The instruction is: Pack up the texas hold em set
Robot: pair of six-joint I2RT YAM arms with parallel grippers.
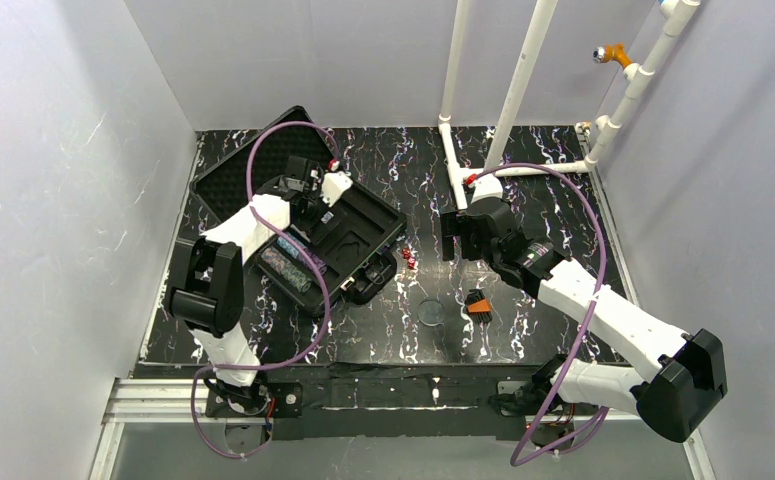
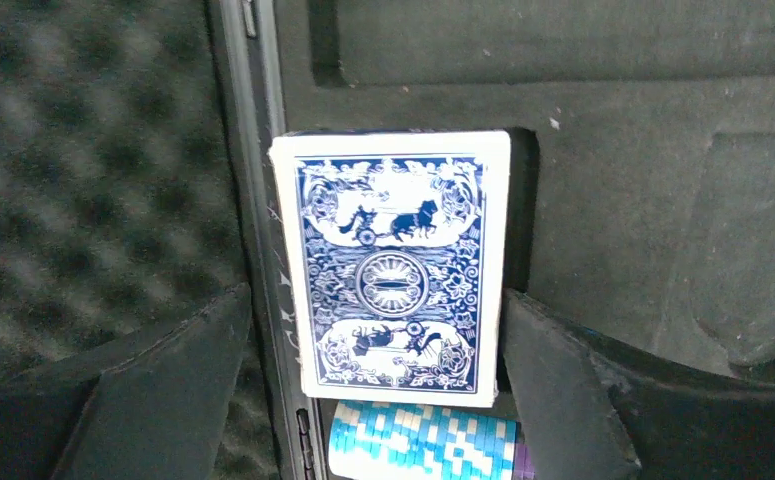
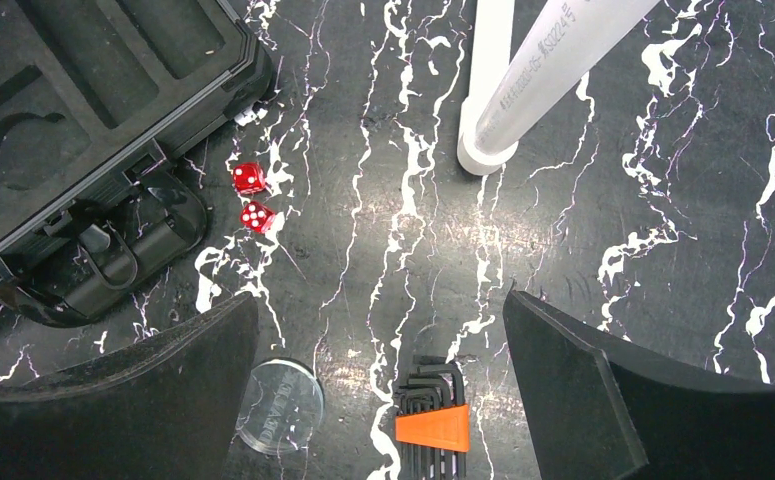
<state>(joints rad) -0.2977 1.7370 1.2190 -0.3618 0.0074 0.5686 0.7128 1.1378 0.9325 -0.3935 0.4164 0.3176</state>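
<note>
The black hard case [image 1: 363, 235] lies open at the left, its foam-lined lid [image 1: 253, 165] tipped back. My left gripper [image 1: 313, 190] hangs over the moulded tray, open. In the left wrist view the blue-backed card deck [image 2: 393, 270] lies in the tray between my left gripper's [image 2: 375, 295] spread fingers, above a teal-and-white chip roll [image 2: 418, 445]. More chip rolls [image 1: 288, 262] sit in the tray. My right gripper [image 1: 453, 235] is open and empty above the table [image 3: 381, 298]. The clear round disc [image 3: 278, 405] lies on the table below it [image 1: 430, 312].
Two red dice [image 3: 249, 178] lie by the case's front edge and handle [image 3: 113, 260]. An orange-and-black hex key set [image 3: 431, 425] lies right of the disc. White pipes [image 1: 453, 150] stand at the back right, one foot close to the right gripper [image 3: 488, 150].
</note>
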